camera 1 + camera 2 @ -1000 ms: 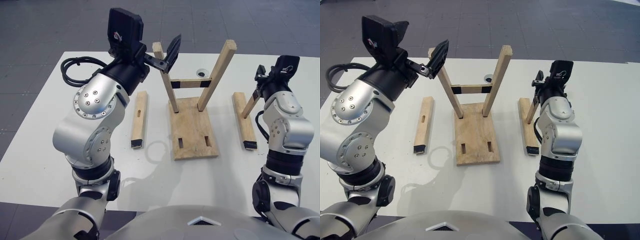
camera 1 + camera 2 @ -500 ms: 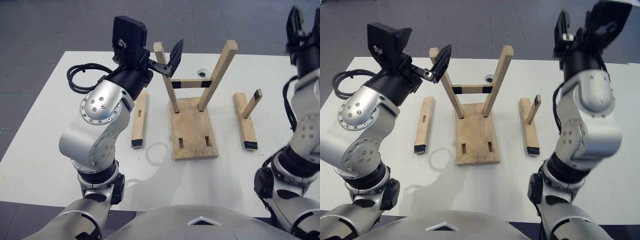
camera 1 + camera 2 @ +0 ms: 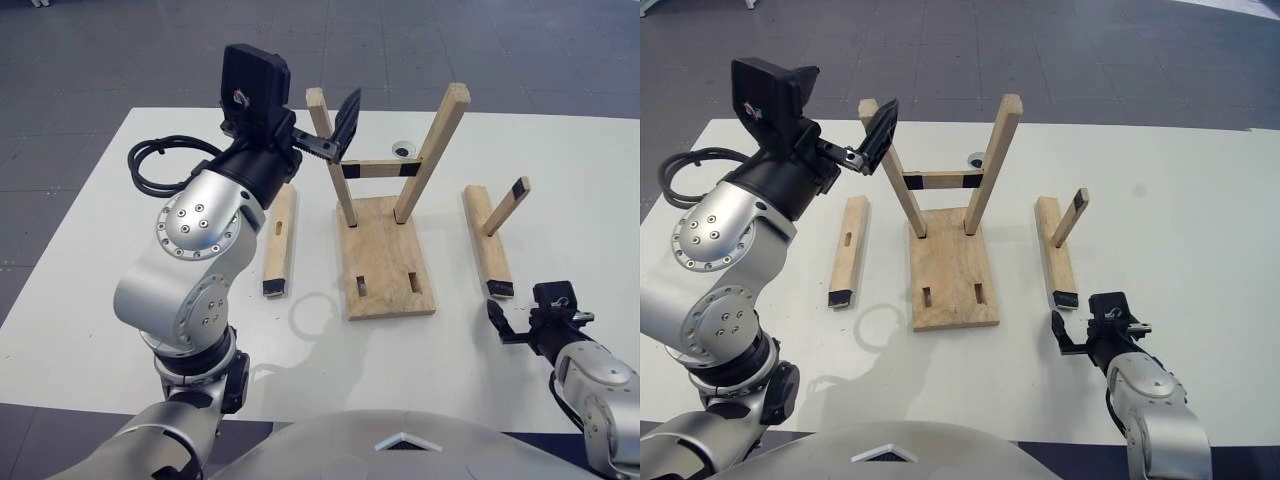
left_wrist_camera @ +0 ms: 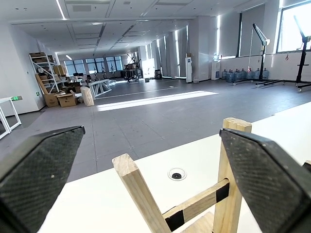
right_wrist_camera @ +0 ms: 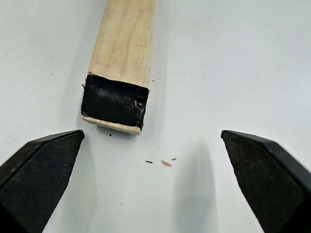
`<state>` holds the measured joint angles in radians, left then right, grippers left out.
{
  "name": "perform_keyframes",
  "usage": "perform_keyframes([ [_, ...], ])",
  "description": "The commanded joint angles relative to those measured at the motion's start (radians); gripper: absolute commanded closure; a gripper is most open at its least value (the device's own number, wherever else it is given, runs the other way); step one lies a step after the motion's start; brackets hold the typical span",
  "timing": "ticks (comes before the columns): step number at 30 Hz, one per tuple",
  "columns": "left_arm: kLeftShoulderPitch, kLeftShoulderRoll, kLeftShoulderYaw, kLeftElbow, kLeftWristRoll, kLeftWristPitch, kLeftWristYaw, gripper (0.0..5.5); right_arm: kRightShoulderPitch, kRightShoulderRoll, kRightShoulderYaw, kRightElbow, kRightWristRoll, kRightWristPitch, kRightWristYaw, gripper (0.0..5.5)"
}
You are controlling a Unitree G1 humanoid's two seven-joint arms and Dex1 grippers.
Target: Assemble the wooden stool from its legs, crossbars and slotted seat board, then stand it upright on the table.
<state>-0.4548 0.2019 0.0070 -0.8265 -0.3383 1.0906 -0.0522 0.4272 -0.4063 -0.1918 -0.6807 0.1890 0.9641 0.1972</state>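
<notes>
The slotted seat board [image 3: 388,262] lies flat mid-table. Two legs [image 3: 430,150] stand in its far slots, joined by a black-taped crossbar [image 3: 380,168]. My left gripper [image 3: 335,130] hovers open beside the top of the left standing leg [image 3: 320,112]; in the left wrist view its fingers [image 4: 39,179] spread wide around both leg tops [image 4: 127,167]. A loose leg [image 3: 278,238] lies left of the board. Another leg [image 3: 486,248] lies to the right with a short crossbar [image 3: 505,206] sticking up from it. My right gripper [image 3: 535,325] rests low and open just in front of that leg's black end [image 5: 115,103].
A round cable hole [image 3: 403,147] sits in the white table [image 3: 90,260] behind the standing legs. A black cable [image 3: 150,165] loops at the back left. Bare tabletop stretches in front of the seat board and at both sides.
The right arm let go of the short crossbar, swung up, then dropped to the table's front right, near the lying leg's black end. The left arm barely shifted.
</notes>
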Motion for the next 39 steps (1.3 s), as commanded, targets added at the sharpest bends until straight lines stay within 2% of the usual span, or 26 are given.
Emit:
perform_keyframes([
  [1,-0.015,-0.004,-0.004,0.008,0.003,0.016,0.005,0.37,-0.064,-0.016,0.055,0.122,-0.003,0.03,0.029,0.35],
  [5,-0.02,-0.009,-0.009,0.016,0.003,0.016,0.004,0.37,-0.202,0.009,0.087,0.271,0.009,0.027,0.045,0.35],
  [8,-0.027,-0.007,-0.01,0.019,0.002,0.019,0.003,0.37,-0.262,0.038,0.057,0.385,0.026,0.043,0.041,0.35],
  [17,-0.032,-0.017,0.003,0.011,-0.004,0.04,0.006,0.37,-0.202,-0.004,0.057,0.439,0.032,0.024,0.072,1.81],
  [27,-0.032,-0.002,0.028,0.033,-0.014,0.044,-0.013,0.37,-0.341,-0.009,-0.006,0.528,0.069,-0.056,0.109,3.32],
  [31,-0.014,0.107,0.103,0.035,-0.148,0.094,-0.189,0.37,-0.65,-0.062,-0.204,0.671,0.17,-0.119,0.112,3.45],
  [33,-0.014,0.187,0.201,0.086,-0.274,0.12,-0.331,0.11,-0.839,-0.116,-0.286,0.756,0.269,-0.104,0.169,3.45],
  [37,-0.075,0.29,0.391,0.265,-0.582,0.189,-0.572,0.0,-1.128,-0.157,-0.365,0.794,0.591,0.07,0.378,3.45],
  [39,-0.133,0.304,0.435,0.365,-0.689,0.21,-0.608,0.42,-1.189,-0.164,-0.367,0.783,0.732,0.175,0.462,3.45],
])
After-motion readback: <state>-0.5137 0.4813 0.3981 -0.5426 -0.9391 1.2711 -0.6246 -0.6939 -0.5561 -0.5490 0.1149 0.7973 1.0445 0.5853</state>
